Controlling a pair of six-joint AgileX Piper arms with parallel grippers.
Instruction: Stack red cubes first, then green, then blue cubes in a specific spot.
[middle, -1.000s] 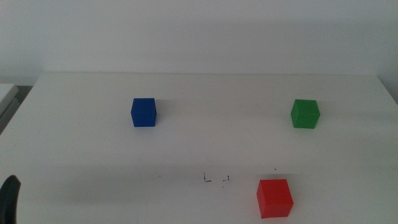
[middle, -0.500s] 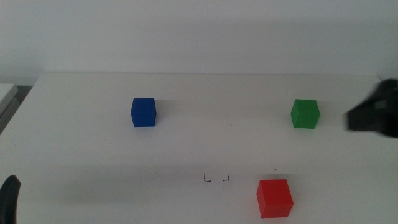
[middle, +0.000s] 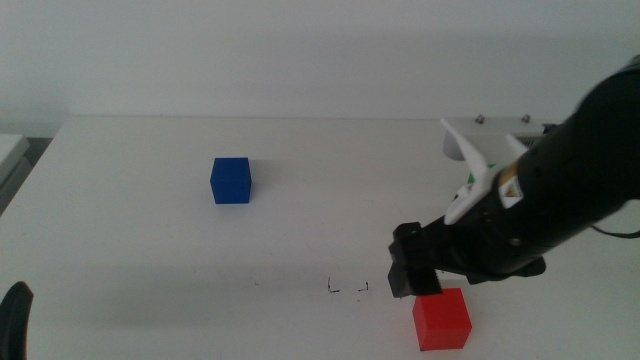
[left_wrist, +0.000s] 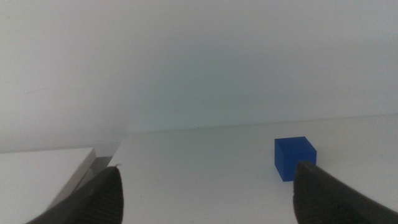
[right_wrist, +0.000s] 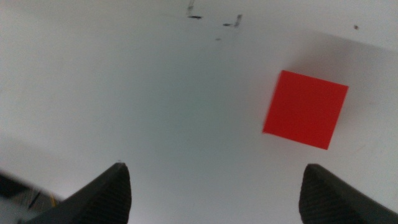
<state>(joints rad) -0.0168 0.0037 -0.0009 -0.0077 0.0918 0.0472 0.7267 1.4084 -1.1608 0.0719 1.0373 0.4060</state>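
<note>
While our right end effector (middle: 402, 274) hangs above the near right part of the white desk (middle: 150, 240), the small matte bright-red cube (middle: 442, 318) sits on the desk just beside and below its tip, not between the jaws. From the right wrist camera we see the red cube (right_wrist: 305, 109) lying flat, off toward one jaw's side, with both dark jaws spread wide and nothing held between them. A few small dark marks (middle: 347, 288) show on the desk near the cube. Our left end effector (left_wrist: 208, 193) waits at the near left edge, jaws wide apart and empty, with the small deep-blue matte cube (left_wrist: 295, 158) ahead of it on the desk. We cannot see the green cube behind the right arm.
</note>
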